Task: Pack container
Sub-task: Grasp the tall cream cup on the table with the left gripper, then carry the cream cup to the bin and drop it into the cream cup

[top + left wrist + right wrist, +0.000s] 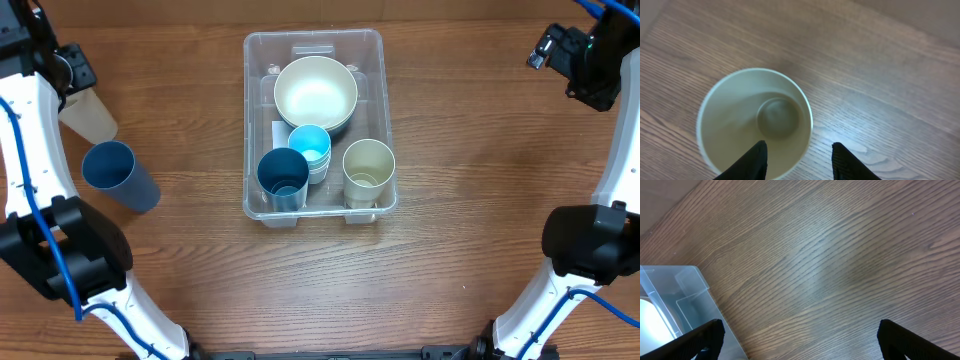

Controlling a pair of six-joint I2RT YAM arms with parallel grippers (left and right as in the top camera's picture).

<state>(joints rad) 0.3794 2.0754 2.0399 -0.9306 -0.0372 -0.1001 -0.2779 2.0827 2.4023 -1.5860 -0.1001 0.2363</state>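
The container (378, 120) stood mid-bench, nearer the far edge. It held a pale bowl (316, 92), a dark blue cup (283, 175), a light blue cup (310, 145) and an olive cup (368, 168). Two items lay outside it near the left edge: a cream cup (740, 115) toward the far-left corner, and a grey-blue cup (120, 176) just nearer.

**Step in hand (judged): grasp the cream cup.**
- The left end effector (801, 161) was open and held nothing. One finger was over the cup's mouth and the other outside its wall.
- Descend until the wall sits between the pads.
- Close gently, because the thin wall would probably flex.
- Lift straight up before traversing, keeping clear of the grey-blue cup.
- Free floor in the container looked scarce, so nesting the cup in another cup may be required.

**View comparison**
- The left wrist view showed the fingers straddling the rim and the cup's empty interior. In the overhead view the arm hid both.
- Only the overhead view showed all the container's contents and the second loose cup.
- The right wrist view showed the right end effector (805, 340) spread wide and empty above bare bench, beside one corner of the container.
- The overhead view placed the right end effector near the far-right corner.
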